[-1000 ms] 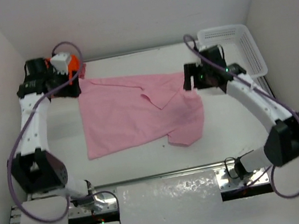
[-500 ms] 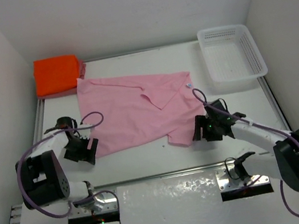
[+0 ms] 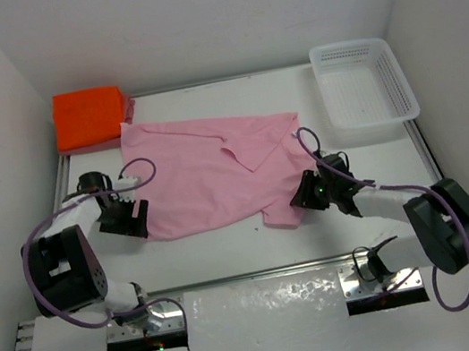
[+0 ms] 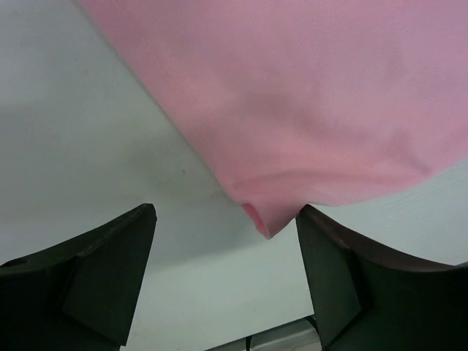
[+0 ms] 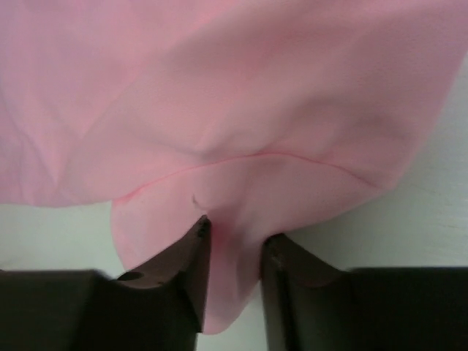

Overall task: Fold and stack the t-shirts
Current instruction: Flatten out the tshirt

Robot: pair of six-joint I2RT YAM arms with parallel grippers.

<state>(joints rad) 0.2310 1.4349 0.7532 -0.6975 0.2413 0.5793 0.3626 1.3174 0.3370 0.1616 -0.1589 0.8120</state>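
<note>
Leftmost, the left gripper stands wide open, with a corner of the light pink cloth t-shirt just ahead, between its fingers. Well beyond it lies the folded bright orange cloth t-shirt. The right gripper pinches the pink hem.

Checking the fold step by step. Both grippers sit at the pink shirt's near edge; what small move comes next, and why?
Probably close the left gripper: a corner of the light pink t-shirt lies between its open fingers, while the right gripper seems shut on it.
</note>
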